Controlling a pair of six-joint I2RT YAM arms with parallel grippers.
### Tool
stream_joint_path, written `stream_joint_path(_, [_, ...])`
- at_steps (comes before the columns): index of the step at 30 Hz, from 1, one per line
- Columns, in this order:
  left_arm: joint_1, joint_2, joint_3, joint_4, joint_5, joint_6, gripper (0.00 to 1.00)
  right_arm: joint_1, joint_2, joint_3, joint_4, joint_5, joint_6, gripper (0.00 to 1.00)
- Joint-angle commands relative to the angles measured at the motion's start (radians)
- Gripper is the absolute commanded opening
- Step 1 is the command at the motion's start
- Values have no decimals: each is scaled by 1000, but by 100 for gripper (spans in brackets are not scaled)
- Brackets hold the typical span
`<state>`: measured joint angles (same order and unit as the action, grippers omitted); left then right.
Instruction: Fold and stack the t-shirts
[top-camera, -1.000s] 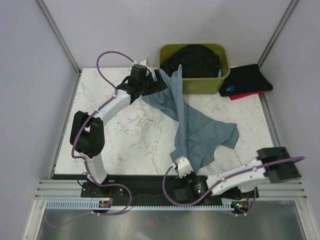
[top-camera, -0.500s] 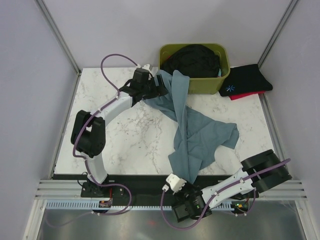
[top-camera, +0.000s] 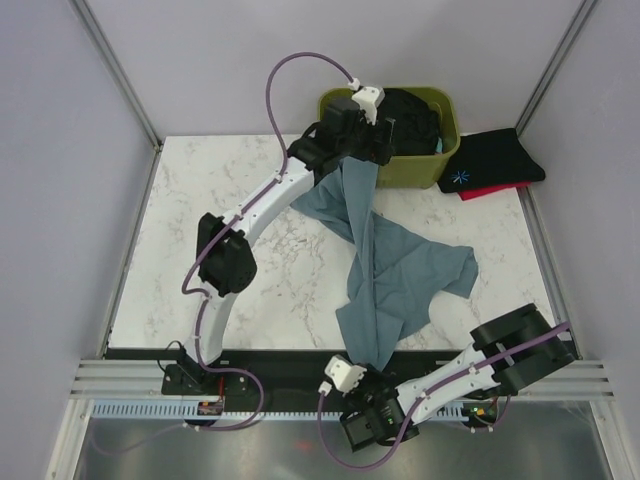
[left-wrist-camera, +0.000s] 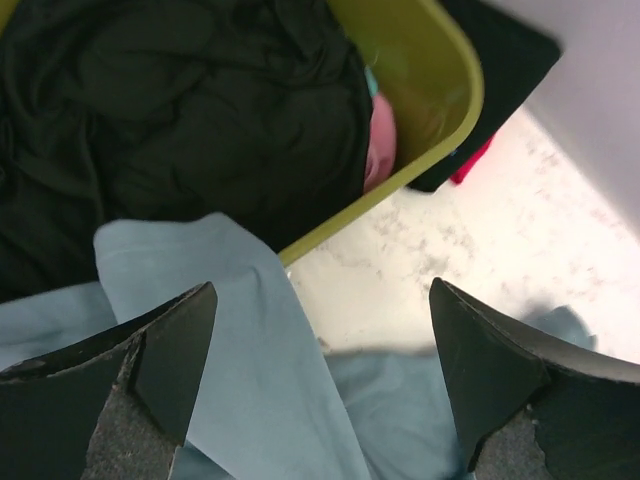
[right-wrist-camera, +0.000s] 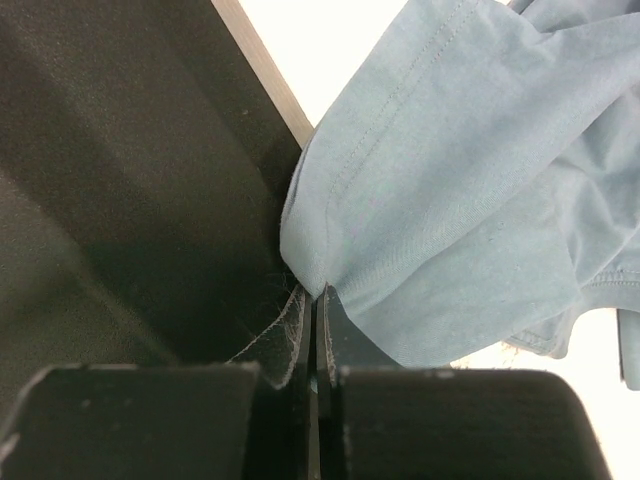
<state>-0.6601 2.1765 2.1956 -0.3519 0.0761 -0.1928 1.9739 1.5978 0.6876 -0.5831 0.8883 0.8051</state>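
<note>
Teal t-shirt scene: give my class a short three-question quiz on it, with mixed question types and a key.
1. True or false: the right gripper is shut on an edge of the teal t-shirt.
2. What mostly fills the green bin? A) black clothing B) red towels C) nothing
3. Fill in: the left gripper, hovering by the bin's rim, is ____.
Key: 1 true; 2 A; 3 open.

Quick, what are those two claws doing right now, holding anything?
Left gripper: open, holding nothing, near the green bin.
Right gripper: closed on an edge of the teal-blue t-shirt.
</note>
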Motion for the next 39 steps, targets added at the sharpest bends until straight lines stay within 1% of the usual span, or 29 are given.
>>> stream_joint_path(1, [-50, 63, 35, -154, -113, 127, 95, 48, 10, -22, 319, -405, 163, 0])
stream_joint_path(3, [-73, 80, 39, -194, -218, 142, 94, 49, 8, -25, 322, -408, 164, 0])
stream_joint_path(5, [-88, 95, 41, -217, -283, 154, 93, 49, 11, -23, 322, -410, 161, 0])
stream_joint_path(8, [-131, 135, 49, -246, -360, 223, 92, 49, 19, -22, 336, -408, 149, 0])
stream_joint_path(10, [-171, 189, 67, -260, -461, 279, 89, 48, 22, -19, 336, -408, 143, 0])
stream_joint_path(11, [-180, 210, 93, -266, -496, 289, 84, 48, 25, -17, 338, -410, 141, 0])
stream_joint_path(12, [-188, 226, 110, -271, -562, 289, 78, 48, 28, -13, 338, -410, 140, 0])
stream_joint_path(13, [-188, 242, 121, -285, -581, 283, 69, 48, 31, -13, 338, -411, 138, 0])
stream_joint_path(14, [-187, 240, 125, -285, -604, 273, 47, 48, 31, -11, 338, -410, 140, 0])
stream_joint_path(15, [-182, 233, 121, -285, -669, 250, 28, 48, 31, -11, 333, -410, 144, 0])
stream_joint_path(17, [-170, 177, 89, -286, -709, 231, 2, 48, 27, -14, 328, -401, 155, 0])
stream_joint_path(19, [-133, 106, 47, -288, -710, 201, 2, 48, 22, -14, 309, -370, 183, 0])
stream_joint_path(20, [-116, 13, -9, -295, -705, 160, 2, 48, 19, -13, 296, -353, 195, 0])
stream_joint_path(22, [-41, -93, -91, -305, -681, 77, 2, 45, 1, -13, 255, -313, 229, 0])
stream_joint_path(23, [-9, -230, -203, -306, -674, 40, 2, 39, -10, -16, 244, -289, 252, 0])
stream_joint_path(24, [70, -297, -270, -306, -638, -40, 2, 20, -34, -25, 226, -270, 262, 0])
stream_joint_path(25, [115, -381, -342, -308, -604, -80, 2, 8, -48, -29, 210, -252, 279, 0])
stream_joint_path(26, [163, -453, -494, -305, -569, -120, 2, -9, -64, -34, 186, -212, 326, 0])
stream_joint_path(27, [245, -604, -572, -300, -524, -195, 2, -47, -94, -40, 133, -192, 350, 0])
stream_joint_path(28, [281, -671, -646, -302, -506, -229, 2, -67, -111, -42, 100, -171, 382, 0])
stream_joint_path(29, [309, -735, -787, -299, -489, -256, 2, -108, -151, -45, 60, -151, 410, 0])
stream_joint_path(30, [350, -873, -859, -285, -464, -304, 3, -128, -173, -54, 55, -131, 416, 0])
stream_joint_path(31, [358, -929, -928, -273, -455, -322, 4, -145, -192, -60, 57, -120, 422, 0])
stream_joint_path(32, [359, -990, -1044, -253, -444, -330, 16, -167, -211, -65, 52, -118, 430, 0])
stream_joint_path(34, [359, -1101, -1138, -213, -403, -355, 32, -251, -263, -56, 48, -118, 443, 0])
stream_joint_path(35, [359, -1122, -1204, -202, -382, -365, 44, -280, -295, -51, 54, -115, 451, 0])
stream_joint_path(37, [358, -1155, -1253, -179, -282, -379, 51, -390, -326, -24, 92, -112, 361, 0])
stream_joint_path(38, [358, -1159, -1311, -114, -236, -378, 54, -477, -357, 1, 91, -103, 333, 0])
stream_joint_path(39, [352, -1158, -1344, -46, -104, -367, 56, -524, -378, 6, 89, -98, 312, 0])
